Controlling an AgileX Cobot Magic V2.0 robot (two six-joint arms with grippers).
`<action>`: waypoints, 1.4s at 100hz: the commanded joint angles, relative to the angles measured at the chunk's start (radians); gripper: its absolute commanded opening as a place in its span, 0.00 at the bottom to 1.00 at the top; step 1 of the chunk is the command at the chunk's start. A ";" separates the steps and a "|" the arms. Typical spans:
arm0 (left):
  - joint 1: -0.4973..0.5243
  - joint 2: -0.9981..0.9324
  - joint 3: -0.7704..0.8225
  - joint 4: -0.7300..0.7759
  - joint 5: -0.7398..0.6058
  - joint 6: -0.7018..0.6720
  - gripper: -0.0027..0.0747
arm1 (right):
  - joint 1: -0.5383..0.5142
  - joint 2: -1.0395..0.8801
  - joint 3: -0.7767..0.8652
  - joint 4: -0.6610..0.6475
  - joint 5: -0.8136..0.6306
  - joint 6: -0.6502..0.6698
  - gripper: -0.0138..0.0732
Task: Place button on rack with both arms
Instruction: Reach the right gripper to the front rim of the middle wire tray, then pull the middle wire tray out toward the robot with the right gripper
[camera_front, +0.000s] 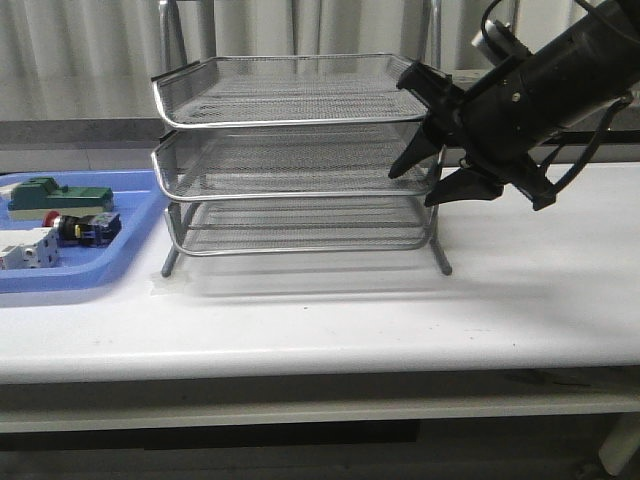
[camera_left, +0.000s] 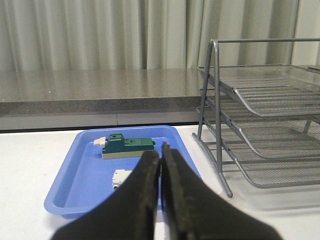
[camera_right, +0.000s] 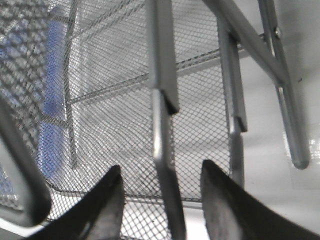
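Two tools: right tool parted at the three-tier rack, left tool closed, empty.

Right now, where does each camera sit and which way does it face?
Front view: ahead over the table at the rack; right pincer open at its right edge.
Left wrist view: low above the table, facing blue tray and rack; left pincer shut.
Right wrist view: close against the rack's mesh; open pincer straddles a wire.
All share the rack.
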 joint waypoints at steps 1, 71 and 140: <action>-0.001 -0.035 0.046 -0.001 -0.076 -0.007 0.04 | 0.000 -0.047 -0.034 0.031 0.013 -0.017 0.45; -0.001 -0.035 0.046 -0.001 -0.076 -0.007 0.04 | 0.002 -0.063 0.076 -0.004 0.060 -0.024 0.20; -0.001 -0.035 0.046 -0.001 -0.076 -0.007 0.04 | 0.002 -0.351 0.473 -0.006 -0.047 -0.092 0.20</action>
